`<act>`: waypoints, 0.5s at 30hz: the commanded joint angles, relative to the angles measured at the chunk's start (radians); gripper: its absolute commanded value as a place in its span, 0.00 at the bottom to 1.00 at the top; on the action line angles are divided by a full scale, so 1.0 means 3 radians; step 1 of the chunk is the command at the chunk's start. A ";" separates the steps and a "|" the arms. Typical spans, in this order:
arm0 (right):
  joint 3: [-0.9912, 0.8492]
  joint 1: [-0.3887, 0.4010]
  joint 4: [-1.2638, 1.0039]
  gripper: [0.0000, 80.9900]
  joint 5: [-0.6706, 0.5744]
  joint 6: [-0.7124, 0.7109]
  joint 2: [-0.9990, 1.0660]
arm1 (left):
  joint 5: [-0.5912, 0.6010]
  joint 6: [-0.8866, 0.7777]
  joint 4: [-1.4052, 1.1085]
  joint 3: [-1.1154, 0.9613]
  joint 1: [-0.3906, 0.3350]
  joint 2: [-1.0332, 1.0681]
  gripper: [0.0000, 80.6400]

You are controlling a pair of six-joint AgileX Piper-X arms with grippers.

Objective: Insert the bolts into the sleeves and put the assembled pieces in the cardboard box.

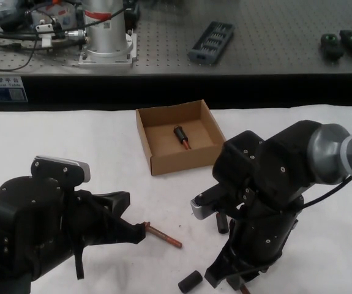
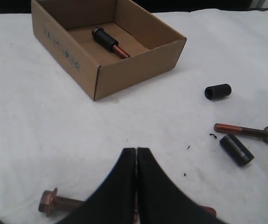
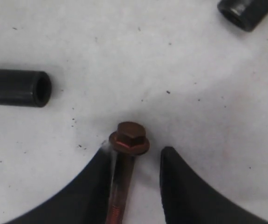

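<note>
The cardboard box (image 1: 153,153) stands on the white cloth and holds one bolt in a sleeve (image 1: 180,136), also seen in the left wrist view (image 2: 109,43). My left gripper (image 2: 137,184) is shut, its fingertips low over a copper bolt (image 2: 54,203) that lies crosswise beneath them; in the high view this bolt (image 1: 163,236) sticks out from the gripper (image 1: 140,231). My right gripper (image 3: 137,151) is open astride another bolt (image 3: 127,154); neither finger (image 3: 89,186) touches the shaft. Loose black sleeves (image 3: 15,87) (image 3: 248,11) lie close by.
The left wrist view shows a bolt (image 2: 245,131) lying between two sleeves (image 2: 217,91) (image 2: 236,149) to the side of the box (image 2: 96,70). Sleeves (image 1: 223,222) (image 1: 190,282) lie beside the right arm. A metal bench with equipment (image 1: 105,30) runs along the back.
</note>
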 commanded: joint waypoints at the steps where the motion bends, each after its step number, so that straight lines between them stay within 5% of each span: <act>1: -0.0015 0.0003 0.0031 0.32 -0.0020 -0.0015 -0.0107 | 0.0017 0.0023 -0.0048 -0.0034 -0.0012 -0.0036 0.01; 15: 0.0004 0.0003 -0.0005 0.32 0.0306 -0.0042 -0.0663 | 0.0025 0.0023 -0.0048 -0.0034 -0.0012 -0.0036 0.01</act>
